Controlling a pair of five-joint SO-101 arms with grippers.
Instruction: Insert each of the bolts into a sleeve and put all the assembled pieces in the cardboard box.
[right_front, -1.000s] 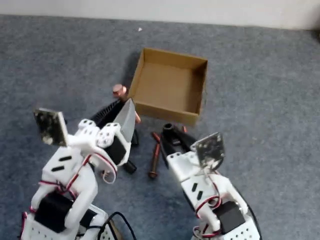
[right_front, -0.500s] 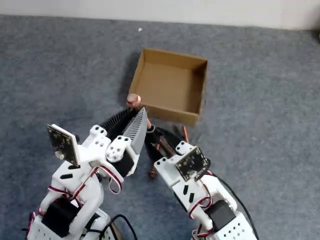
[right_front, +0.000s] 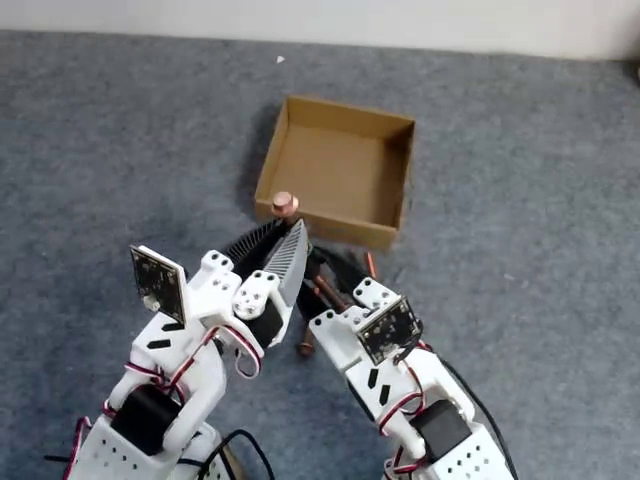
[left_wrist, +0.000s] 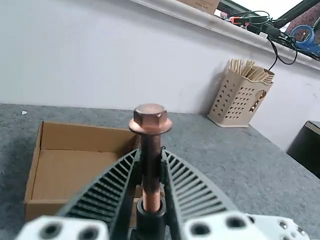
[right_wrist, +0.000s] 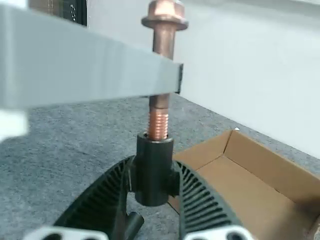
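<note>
My left gripper (left_wrist: 150, 156) is shut on the shaft of a copper bolt (left_wrist: 150, 119), which stands upright with its hex head on top. The bolt's threaded end sits in the mouth of a black sleeve (right_wrist: 154, 167), and my right gripper (right_wrist: 153, 172) is shut on that sleeve from below. In the high view the bolt (right_front: 285, 205) and both grippers, the left gripper (right_front: 290, 230) and the right gripper (right_front: 322, 268), meet just in front of the near wall of the open cardboard box (right_front: 330, 228). The box holds nothing.
Loose copper bolts (right_front: 305, 345) lie on the grey carpet between the two arms, another bolt (right_front: 370, 265) beside the right gripper. A perforated holder of sticks (left_wrist: 241, 95) stands by the far wall. A left finger (right_wrist: 75, 65) crosses the right wrist view.
My left arm has carried the bolt rightward to the box's front wall. My right arm has swung left and brought the sleeve under the bolt's end.
</note>
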